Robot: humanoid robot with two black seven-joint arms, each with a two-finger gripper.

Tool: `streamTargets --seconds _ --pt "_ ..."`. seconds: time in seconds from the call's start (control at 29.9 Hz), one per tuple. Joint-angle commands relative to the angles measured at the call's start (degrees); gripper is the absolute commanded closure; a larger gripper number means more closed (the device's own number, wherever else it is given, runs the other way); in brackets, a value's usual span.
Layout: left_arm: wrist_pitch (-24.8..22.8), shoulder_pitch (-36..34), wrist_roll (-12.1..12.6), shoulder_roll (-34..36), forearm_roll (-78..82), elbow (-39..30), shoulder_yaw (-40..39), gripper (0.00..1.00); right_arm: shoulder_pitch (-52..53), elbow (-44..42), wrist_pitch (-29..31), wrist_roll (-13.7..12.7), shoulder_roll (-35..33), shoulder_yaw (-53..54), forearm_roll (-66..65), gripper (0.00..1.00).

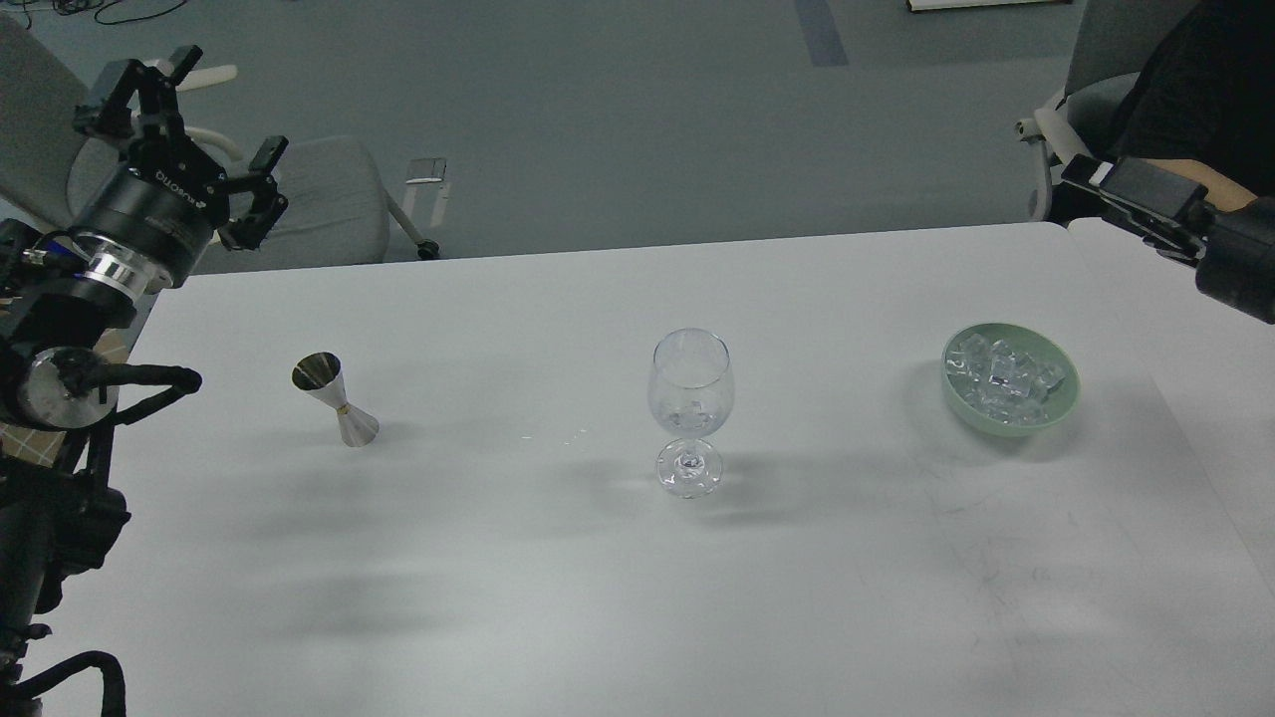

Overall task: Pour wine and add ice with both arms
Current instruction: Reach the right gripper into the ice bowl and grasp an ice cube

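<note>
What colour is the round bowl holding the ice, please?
Pale green bowl, seen best in the head view.

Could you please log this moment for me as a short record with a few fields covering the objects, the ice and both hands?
surface: white table
jigger: steel, upright, left of the glass
glass: clear stemmed, upright, centre
bowl: pale green, right of the glass
ice: clear cubes, all in the bowl
left hand: raised off the table's far left corner, fingers spread, empty
right hand: at the right edge, partly cut off, state unclear
</note>
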Motion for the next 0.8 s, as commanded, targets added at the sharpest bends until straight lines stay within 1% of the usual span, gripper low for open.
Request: streamTargets --seconds 0.0,0.1,0.23,0.4,0.63,0.77 --pt "-0.17 0.06 0.01 -0.31 -0.01 -0.12 0.0 0.02 -2.33 0.61 -4.76 1.25 0.13 -0.08 -11.56 0.0" --pt "-0.26 0.24 0.01 -0.58 -0.01 -0.12 0.0 0.02 -4.87 0.34 -8.89 2.39 1.27 -0.34 -21.57 0.0" --pt "-0.35 0.41 0.01 -1.28 -0.01 -0.12 0.09 0.02 -5.41 -0.01 -9.69 2.84 3.2 -1.31 -27.83 0.0" --pt "-0.44 0.59 0.01 -2.16 -0.01 -0.12 0.09 0.02 -5.23 -2.9 -10.57 3.45 5.05 -3.86 -30.91 0.0" --pt "-0.44 0.68 0.01 -2.51 -0.01 -0.12 0.18 0.02 -4.35 -6.16 -10.57 3.45 6.81 -8.08 -33.99 0.0" --pt "-0.52 0.85 0.01 -2.51 -0.01 -0.12 0.26 0.02 -3.04 -9.76 -10.57 3.45 9.09 -9.31 -36.36 0.0"
